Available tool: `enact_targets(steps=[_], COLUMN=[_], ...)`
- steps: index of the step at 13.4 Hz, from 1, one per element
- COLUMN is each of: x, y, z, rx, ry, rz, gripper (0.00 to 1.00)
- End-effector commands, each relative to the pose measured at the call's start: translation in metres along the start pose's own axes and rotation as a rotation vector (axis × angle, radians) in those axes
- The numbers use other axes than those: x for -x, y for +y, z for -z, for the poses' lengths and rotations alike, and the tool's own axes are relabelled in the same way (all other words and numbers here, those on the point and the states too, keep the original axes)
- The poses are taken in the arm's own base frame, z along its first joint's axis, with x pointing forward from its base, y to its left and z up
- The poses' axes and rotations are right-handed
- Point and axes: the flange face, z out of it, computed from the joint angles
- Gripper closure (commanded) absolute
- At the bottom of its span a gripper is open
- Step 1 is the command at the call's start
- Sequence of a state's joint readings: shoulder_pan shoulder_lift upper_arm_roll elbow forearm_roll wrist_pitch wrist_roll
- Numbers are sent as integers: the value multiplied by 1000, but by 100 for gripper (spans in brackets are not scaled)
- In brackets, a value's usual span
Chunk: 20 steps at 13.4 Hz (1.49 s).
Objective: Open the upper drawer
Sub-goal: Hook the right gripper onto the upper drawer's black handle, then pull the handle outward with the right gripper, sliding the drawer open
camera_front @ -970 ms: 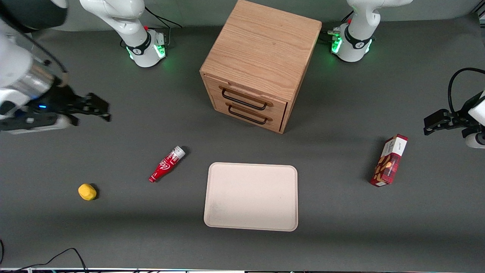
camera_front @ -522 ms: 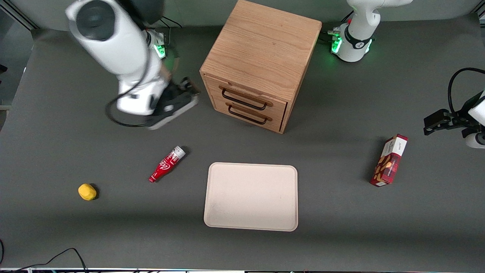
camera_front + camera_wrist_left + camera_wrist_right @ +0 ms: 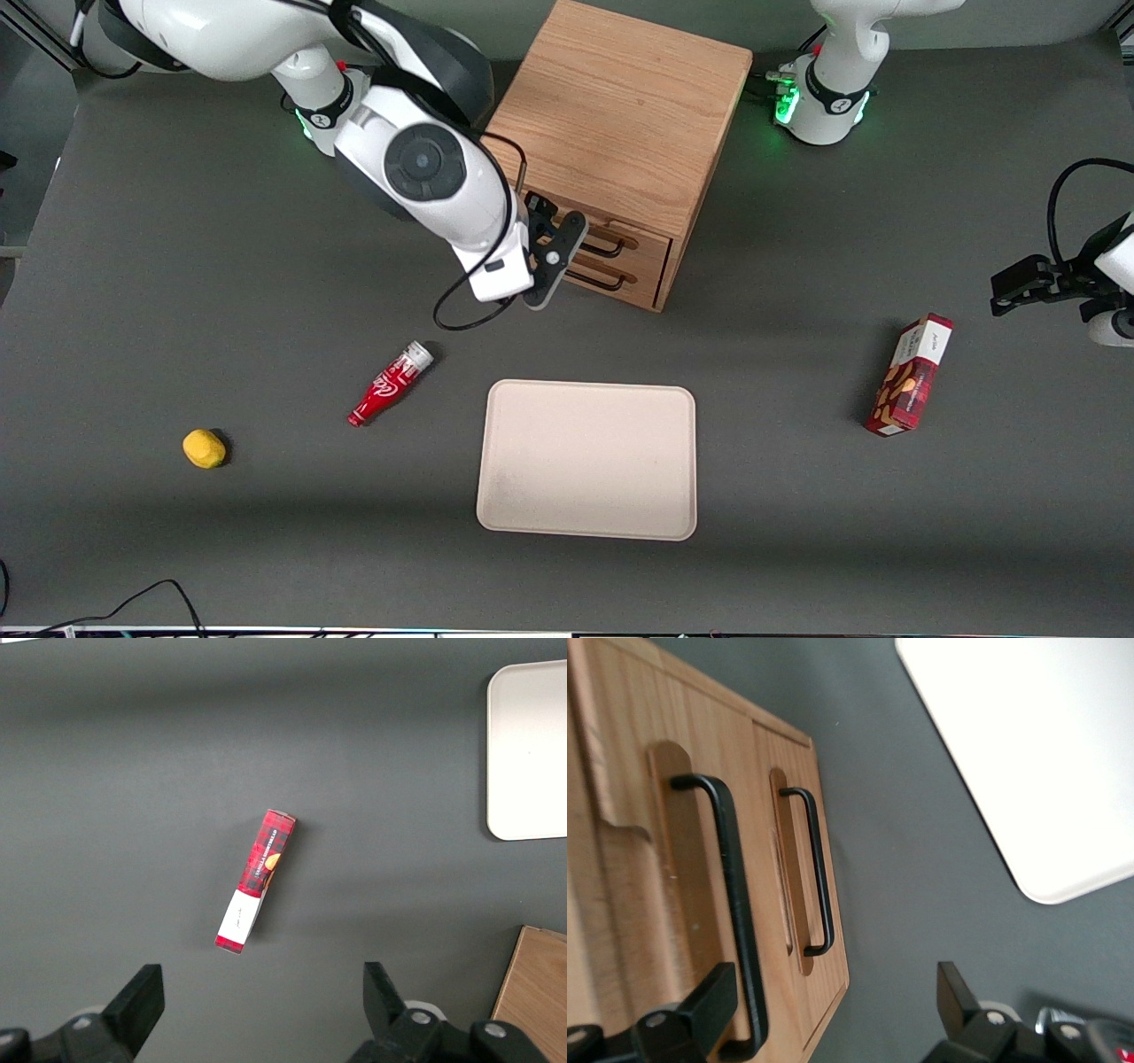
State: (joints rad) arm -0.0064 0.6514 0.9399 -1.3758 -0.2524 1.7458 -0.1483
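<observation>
Pincer brought to the upper drawer, drawer not yet opened

Within the last second the pincer [image 3: 551, 252] has been swung in from the working arm's end of the table [image 3: 177, 292] and is now held just in front of the cabinet [image 3: 611, 133], fingers apart. In the wrist view the upper drawer [image 3: 656, 904], topmost of the two, is seen shut, its handle [image 3: 735, 904] apparently between the fingers but not gripped; closing and pulling are judged to be next
</observation>
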Motion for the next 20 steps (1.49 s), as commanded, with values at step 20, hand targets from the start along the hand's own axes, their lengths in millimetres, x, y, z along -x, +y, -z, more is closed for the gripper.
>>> enact_targets(steps=[20], x=[-18], y=[99], z=[-10], rx=[125], ry=[137], rz=[103], gripper=[0])
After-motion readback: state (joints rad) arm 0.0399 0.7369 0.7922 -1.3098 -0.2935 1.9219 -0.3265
